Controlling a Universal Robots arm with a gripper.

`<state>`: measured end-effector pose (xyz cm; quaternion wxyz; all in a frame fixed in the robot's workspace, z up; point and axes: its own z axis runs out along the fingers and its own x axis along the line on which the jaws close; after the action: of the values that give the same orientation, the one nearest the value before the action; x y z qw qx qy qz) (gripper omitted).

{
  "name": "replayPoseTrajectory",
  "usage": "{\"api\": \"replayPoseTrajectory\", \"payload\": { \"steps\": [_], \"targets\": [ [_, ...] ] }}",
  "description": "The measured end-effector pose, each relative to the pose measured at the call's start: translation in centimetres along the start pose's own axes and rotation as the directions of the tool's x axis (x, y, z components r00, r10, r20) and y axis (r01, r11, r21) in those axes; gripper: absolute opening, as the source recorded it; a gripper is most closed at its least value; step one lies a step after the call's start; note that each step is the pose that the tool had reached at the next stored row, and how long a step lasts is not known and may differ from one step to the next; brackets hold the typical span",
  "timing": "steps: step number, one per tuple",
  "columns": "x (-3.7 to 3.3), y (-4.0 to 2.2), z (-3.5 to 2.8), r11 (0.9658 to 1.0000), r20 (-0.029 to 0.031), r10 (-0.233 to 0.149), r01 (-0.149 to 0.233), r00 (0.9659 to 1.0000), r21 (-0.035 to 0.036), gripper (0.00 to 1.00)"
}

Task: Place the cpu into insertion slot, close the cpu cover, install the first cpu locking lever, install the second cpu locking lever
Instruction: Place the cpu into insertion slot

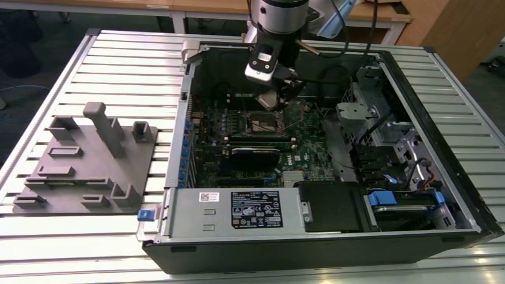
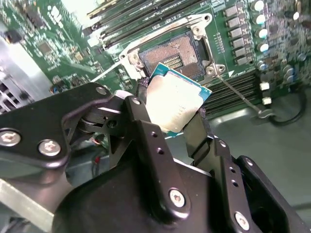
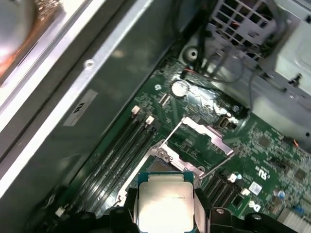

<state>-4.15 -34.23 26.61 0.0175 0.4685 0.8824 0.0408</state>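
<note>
The jaws are clenched on the cpu (image 2: 177, 104), its two opposite edges pinched between the black fingers (image 2: 146, 131), with the silvery top facing the camera in both wrist views. In the exterior view the arm (image 1: 276, 18) reaches down from the upper centre of the frame into the open computer case (image 1: 316, 251), and its tip hangs just above the insertion slot (image 1: 266, 122) on the green motherboard (image 1: 311, 148). The chip is not seated: the second wrist view shows the slot's dark centre bare and the cpu held at a tilt, near it but clear of it. The cpu cover (image 3: 214, 137) is swung open beside the slot, and a thin metal lever (image 2: 240, 94) stands out from one corner. The case lies on a slatted tabletop (image 1: 118, 53), and a grey moulded fixture (image 1: 87, 171) sits at the left of the exterior view.
</note>
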Motion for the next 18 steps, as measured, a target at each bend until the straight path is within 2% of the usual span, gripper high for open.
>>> {"api": "replayPoseTrajectory", "payload": {
  "steps": [2,5,9,12,14,18],
  "targets": [
    [0.0,0.0,0.01,0.9994,0.0032,0.036,-0.036,0.9994,-0.0003,0.54],
    [0.0,0.0,0.03,0.9959,0.008,0.09,-0.09,0.9959,-0.001,0.54],
    [0.0,0.0,0.05,0.9869,0.0142,0.162,-0.162,0.9868,-0.0024,0.54],
    [0.0,-0.01,0.07,0.9764,0.0189,0.216,-0.216,0.9762,-0.0037,0.54],
    [0.0,-0.01,0.09,0.9681,0.022,0.251,-0.251,0.9678,-0.0046,0.54],
    [0.0,-0.01,0.12,0.9473,0.028,0.32,-0.32,0.9469,-0.007,0.54]
  ]
}}
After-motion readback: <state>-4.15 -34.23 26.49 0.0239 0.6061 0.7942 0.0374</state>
